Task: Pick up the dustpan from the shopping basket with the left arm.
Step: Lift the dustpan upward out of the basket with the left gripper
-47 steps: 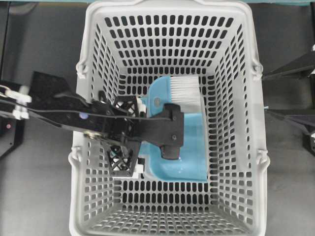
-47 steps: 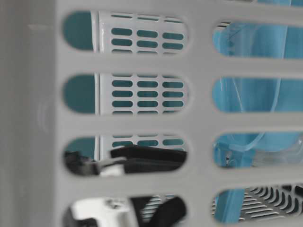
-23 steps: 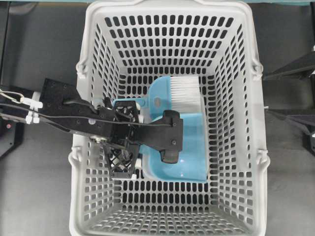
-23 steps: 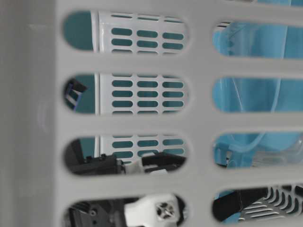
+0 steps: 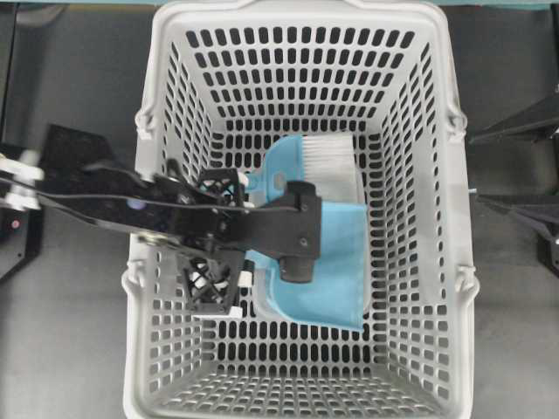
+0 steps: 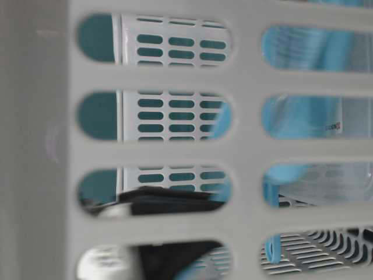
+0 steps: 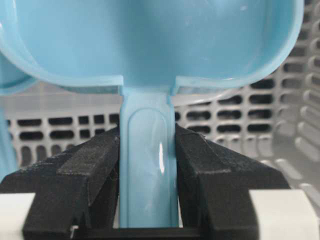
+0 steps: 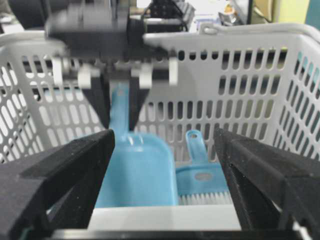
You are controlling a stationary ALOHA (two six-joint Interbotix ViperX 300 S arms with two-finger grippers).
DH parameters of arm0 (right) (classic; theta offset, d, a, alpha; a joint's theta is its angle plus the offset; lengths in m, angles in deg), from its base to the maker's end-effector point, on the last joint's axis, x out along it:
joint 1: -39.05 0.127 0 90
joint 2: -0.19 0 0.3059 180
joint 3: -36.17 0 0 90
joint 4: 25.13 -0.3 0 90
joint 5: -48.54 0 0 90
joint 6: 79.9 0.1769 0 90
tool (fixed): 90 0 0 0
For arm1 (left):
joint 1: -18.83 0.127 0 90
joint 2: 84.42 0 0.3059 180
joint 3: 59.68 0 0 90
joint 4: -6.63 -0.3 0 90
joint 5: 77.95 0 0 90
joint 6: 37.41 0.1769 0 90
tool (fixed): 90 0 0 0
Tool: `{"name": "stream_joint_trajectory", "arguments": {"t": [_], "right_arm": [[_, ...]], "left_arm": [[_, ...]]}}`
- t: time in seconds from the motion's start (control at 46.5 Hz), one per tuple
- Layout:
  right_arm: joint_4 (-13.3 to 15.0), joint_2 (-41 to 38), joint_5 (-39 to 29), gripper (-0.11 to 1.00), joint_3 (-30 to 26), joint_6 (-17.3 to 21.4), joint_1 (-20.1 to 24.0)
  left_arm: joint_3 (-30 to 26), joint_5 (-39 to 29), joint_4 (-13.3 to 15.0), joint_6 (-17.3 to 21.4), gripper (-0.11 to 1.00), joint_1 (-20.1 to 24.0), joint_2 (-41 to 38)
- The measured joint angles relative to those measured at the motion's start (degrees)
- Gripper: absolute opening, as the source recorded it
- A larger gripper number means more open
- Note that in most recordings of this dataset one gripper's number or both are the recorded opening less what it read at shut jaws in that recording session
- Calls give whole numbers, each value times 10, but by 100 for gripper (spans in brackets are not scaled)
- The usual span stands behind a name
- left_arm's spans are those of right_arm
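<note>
Fingers of the left gripper pinch the dustpan by its handle inside the basket, near its left wall, the brush lying beyond toward the far wall, while the right gripper gapes wide, empty.

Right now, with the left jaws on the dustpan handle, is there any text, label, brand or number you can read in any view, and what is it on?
Nothing is legible in any view.
Table-level view: a small dark printed mark on a pale surface seen through a slot in the shopping basket; too small and blurred to read.
dustpan: no visible print.
brush: no visible print.
left gripper: no markings shown.
</note>
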Motion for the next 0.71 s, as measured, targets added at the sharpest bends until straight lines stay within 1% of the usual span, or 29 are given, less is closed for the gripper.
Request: {"name": "stream_joint_trajectory", "arguments": {"t": [0.172, 0.301, 0.451, 0.58, 0.709], "right_arm": [[-1, 9, 0, 77, 3, 0, -3], [-1, 21, 0, 77, 4, 0, -11], [-1, 33, 0, 77, 5, 0, -15], [-1, 37, 0, 77, 9, 0, -15], [-1, 36, 0, 77, 10, 4, -15]], "left_arm": [[0, 32, 0, -1, 28, 19, 67], [4, 68, 0, 2, 28, 33, 115], [34, 117, 0, 5, 28, 36, 171], [67, 159, 0, 4, 28, 37, 197], [84, 199, 1, 5, 28, 37, 218]]}}
